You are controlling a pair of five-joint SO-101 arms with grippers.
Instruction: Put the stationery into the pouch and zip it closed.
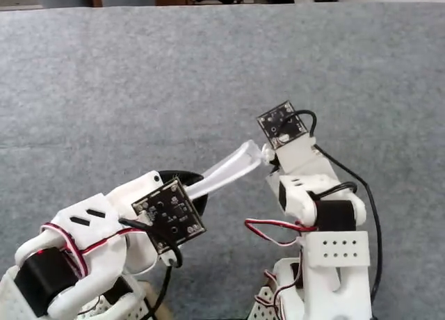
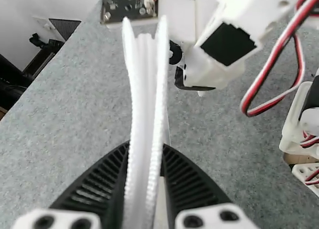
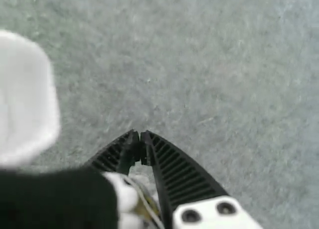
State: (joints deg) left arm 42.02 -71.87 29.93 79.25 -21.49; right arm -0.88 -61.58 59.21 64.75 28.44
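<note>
One translucent pouch (image 1: pixel 226 170) off the table (image 1: pixel 104 90), between arms | left gripper (image 2: pixel 146 148) clamps its zip edge | right gripper (image 3: pixel 138 135) pinched closed at far end | step: putting stationery into pouch, likely | next: open right gripper at pouch's far end

Surface (image 1: pixel 139 76): grey cloth covering, felt-like, matt, with a fine rough nap.
Pouch (image 2: pixel 146 114): translucent whitish plastic, smooth, slight sheen; edge strips finely ribbed.
Left hand (image 2: pixel 146 154): fingers (image 2: pixel 189 184) of black plastic, matt, ridged on the faces; white plastic mounts, smooth, satin finish.
Right hand (image 3: pixel 140 135): same matt black ridged plastic.
Cables (image 2: pixel 271 59): glossy red, white and black sheathing.
</note>
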